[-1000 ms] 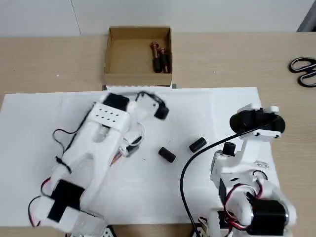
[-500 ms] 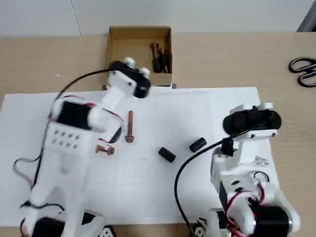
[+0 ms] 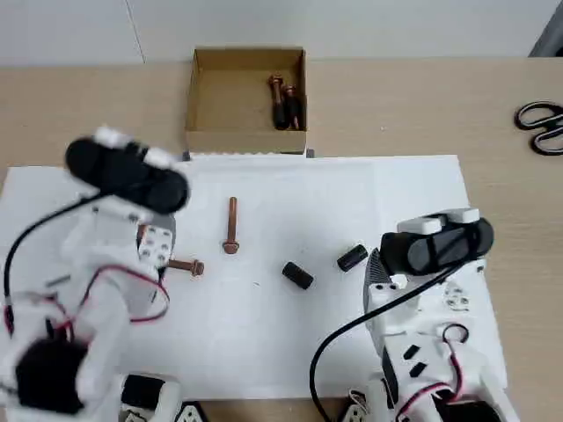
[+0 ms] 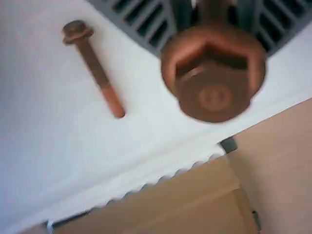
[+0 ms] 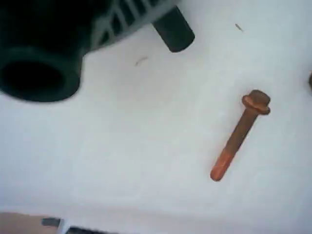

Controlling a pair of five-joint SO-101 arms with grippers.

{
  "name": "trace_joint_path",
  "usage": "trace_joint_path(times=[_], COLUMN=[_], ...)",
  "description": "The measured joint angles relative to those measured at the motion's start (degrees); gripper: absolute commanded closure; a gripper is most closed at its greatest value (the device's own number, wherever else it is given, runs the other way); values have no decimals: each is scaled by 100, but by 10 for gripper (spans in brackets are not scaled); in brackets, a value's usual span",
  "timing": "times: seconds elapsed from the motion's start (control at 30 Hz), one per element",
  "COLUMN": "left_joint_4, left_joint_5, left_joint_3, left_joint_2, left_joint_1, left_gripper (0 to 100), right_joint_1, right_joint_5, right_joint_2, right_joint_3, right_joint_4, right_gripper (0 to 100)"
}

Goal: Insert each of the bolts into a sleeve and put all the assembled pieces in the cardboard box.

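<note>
Copper-and-black pieces (image 3: 283, 98), seemingly two, are already laid in the box (image 3: 220, 97) at the sheet's (image 3: 422, 189) far edge, while two bolts (image 3: 231, 225) and two sleeves (image 3: 297, 274) are left unjoined mid-sheet, so about half is judged done; whether left gripper (image 3: 158, 251) or right gripper (image 3: 374, 268) is open cannot be told.

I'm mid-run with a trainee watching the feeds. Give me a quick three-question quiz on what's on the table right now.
1. How many black sleeves lie loose on the white sheet?
2. True or false: the cardboard box is empty.
3. What lies on the bare table at its far right edge? A) scissors B) pliers C) a roll of tape

Key
1. Two.
2. False: two assembled pieces lie in it.
3. A.
</note>
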Motion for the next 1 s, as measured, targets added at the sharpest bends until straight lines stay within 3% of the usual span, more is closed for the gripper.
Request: trace_joint_path(times=[0.2, 0.37, 0.6, 1.0], left_joint_4=[-765, -1512, -2048, -2778], left_joint_5=[1653, 2602, 3411, 4202], left_joint_3=[1037, 1793, 2426, 2945], left_joint_2=[-1231, -1679, -1890, -1890], left_joint_1=[0, 0, 44, 1468], left_gripper=[995, 995, 995, 995], right_joint_1=[-343, -897, -1793, -2655], right_joint_5=[0, -18, -62, -62], right_joint_2=[-413, -958, -1196, -1196], right_joint_3=[659, 1398, 2338, 3288], right_joint_4=[0, -492, -1662, -2848], right_gripper=[995, 995, 995, 995])
